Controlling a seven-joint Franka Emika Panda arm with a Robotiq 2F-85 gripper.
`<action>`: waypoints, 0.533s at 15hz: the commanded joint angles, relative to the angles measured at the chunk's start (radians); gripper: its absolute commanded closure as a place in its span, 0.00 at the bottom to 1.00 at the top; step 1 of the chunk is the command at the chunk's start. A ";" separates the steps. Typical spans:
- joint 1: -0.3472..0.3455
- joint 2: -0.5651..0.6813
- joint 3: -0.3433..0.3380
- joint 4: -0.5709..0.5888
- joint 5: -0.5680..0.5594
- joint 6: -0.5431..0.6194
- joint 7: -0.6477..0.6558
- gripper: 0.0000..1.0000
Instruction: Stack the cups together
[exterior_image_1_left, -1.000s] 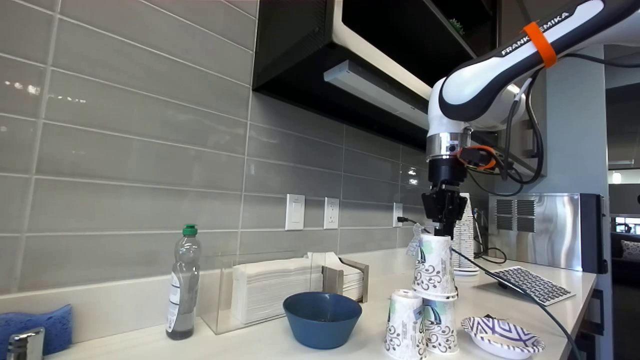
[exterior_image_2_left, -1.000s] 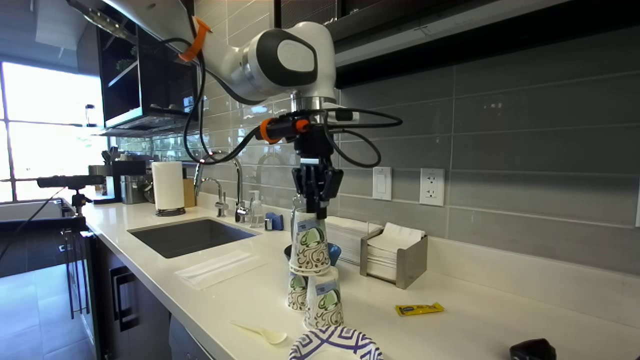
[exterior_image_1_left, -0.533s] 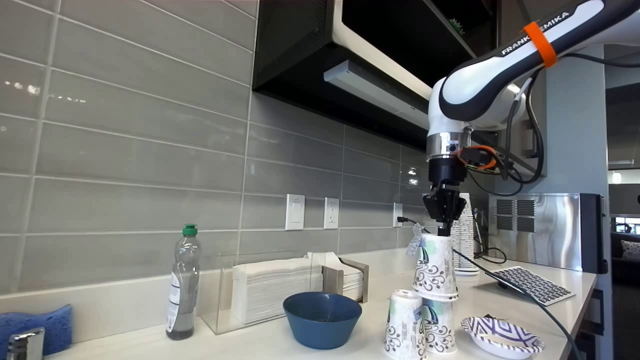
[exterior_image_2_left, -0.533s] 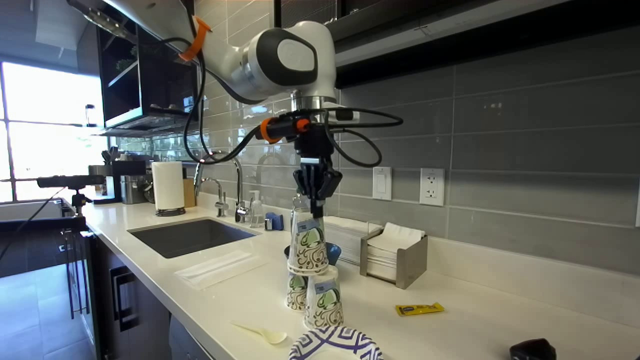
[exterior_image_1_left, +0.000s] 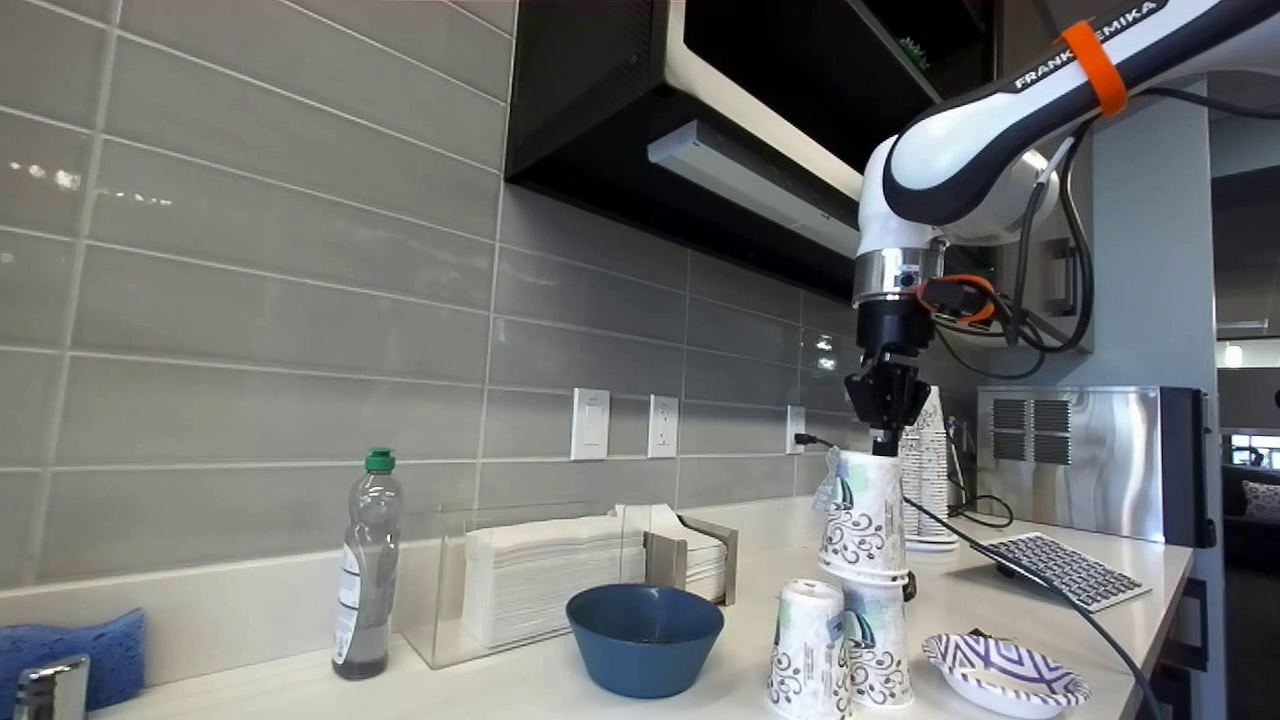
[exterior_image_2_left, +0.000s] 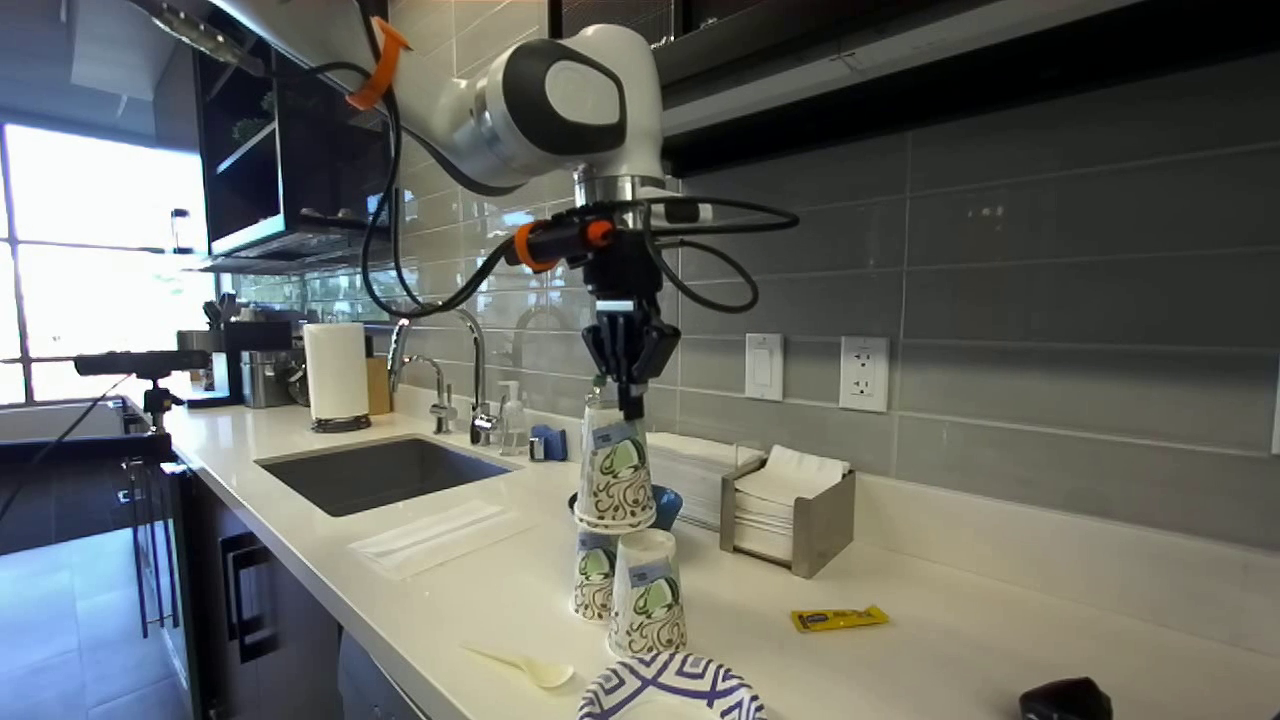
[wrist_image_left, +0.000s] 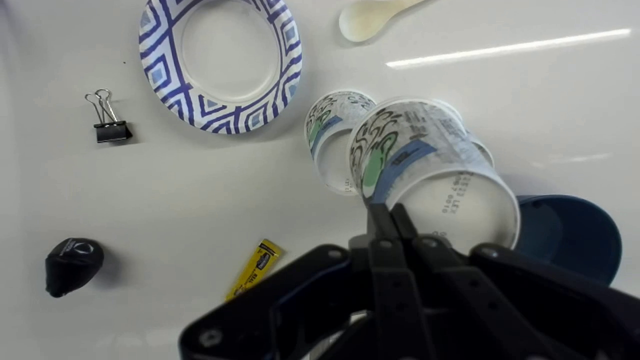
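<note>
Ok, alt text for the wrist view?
Gripper pinches the edge of an upside-down paper cup, which partly hides another cup. A patterned plate and spoon lie at the top, a binder clip and yellow packet left, a blue bowl right.

Window (exterior_image_2_left: 110, 300) blown out white; counter (wrist_image_left: 175, 200) bright, streaked with glare (upper right, wrist view); shadows soft.

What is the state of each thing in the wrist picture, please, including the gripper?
Upper cup: upside down, held; single or nested, unclear
Gripper: shut on that cup's base edge
Lower cups: upside down, standing
Bowl: upright, contents unclear
Plate: face up
Spoon: lying flat
Packet: lying flat; sealed or not, unclear
Clip: lying, handles sticking out
Black item: lying, kind unclear
</note>
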 joint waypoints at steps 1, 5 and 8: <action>0.006 -0.019 0.023 0.029 -0.012 -0.034 -0.001 0.99; 0.019 0.011 0.041 0.063 -0.007 -0.030 -0.015 0.99; 0.022 0.043 0.045 0.087 -0.006 -0.027 -0.026 0.99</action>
